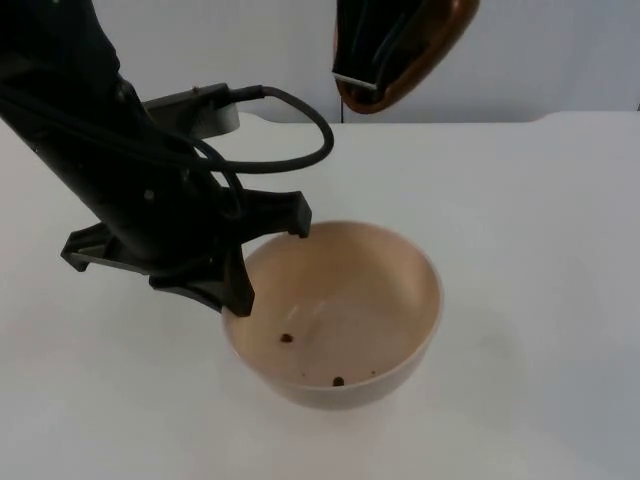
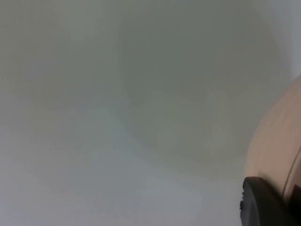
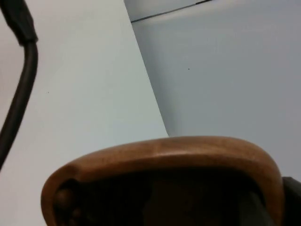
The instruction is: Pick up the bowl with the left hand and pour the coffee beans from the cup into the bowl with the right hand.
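A beige bowl [image 1: 345, 310] sits low in the middle of the top view, with a few coffee beans [image 1: 287, 338] on its bottom. My left gripper [image 1: 240, 298] is shut on the bowl's left rim. Whether the bowl rests on the table or hangs just above it, I cannot tell. The left wrist view has the bowl's outer wall [image 2: 277, 146] beside a black fingertip [image 2: 263, 202]. High at the back, my right gripper [image 1: 375, 60] is shut on a brown wooden cup [image 1: 420, 45], tipped with its mouth facing forward. The cup's rim [image 3: 160, 150] arches over a dark inside.
The white table [image 1: 540, 220] spreads around the bowl and ends at the grey partition wall [image 1: 560, 50]. The left arm [image 1: 110, 170] slants across the left side of the table.
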Action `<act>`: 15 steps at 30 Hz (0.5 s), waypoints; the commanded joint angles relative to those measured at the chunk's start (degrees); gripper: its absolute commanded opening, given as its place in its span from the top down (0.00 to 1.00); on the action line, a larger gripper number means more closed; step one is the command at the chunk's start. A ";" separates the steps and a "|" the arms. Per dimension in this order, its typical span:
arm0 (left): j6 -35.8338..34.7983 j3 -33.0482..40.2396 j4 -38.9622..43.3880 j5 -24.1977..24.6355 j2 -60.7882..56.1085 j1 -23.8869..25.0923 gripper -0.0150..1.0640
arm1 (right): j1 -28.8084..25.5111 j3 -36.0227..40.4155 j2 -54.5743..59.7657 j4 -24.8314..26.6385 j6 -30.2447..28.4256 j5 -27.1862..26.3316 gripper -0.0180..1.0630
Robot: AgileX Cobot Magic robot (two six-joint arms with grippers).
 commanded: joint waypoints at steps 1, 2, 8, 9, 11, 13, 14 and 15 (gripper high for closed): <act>0.08 0.24 -0.72 -0.48 -0.66 0.00 0.99 | 0.22 0.41 -0.65 -1.14 -0.67 0.14 0.98; 0.08 0.24 -0.72 -0.48 -0.66 0.00 0.99 | 0.22 0.41 -0.65 -1.14 -0.67 0.14 0.98; 0.08 0.24 -0.72 -0.58 -0.66 0.00 0.99 | 1.48 0.41 -0.65 -1.64 -1.76 0.14 0.98; 0.08 0.24 -0.72 -0.58 -0.66 0.00 0.99 | 1.48 0.41 -0.65 -1.64 -1.76 0.14 0.98; 0.08 0.24 -0.72 -0.58 -0.66 0.00 0.99 | 1.60 0.41 -0.65 -2.83 -1.76 0.14 0.98; 0.08 0.24 -0.72 -0.58 -0.66 0.00 0.99 | 1.88 0.41 -0.65 -3.13 -2.10 0.14 0.98; 0.08 0.24 -0.72 -0.58 -0.66 0.00 0.99 | 1.88 0.41 -0.65 -3.41 -2.10 0.14 0.98; 0.08 0.24 -0.72 -0.58 -0.66 0.00 0.99 | 1.98 0.41 -0.65 -3.69 -2.10 0.14 0.98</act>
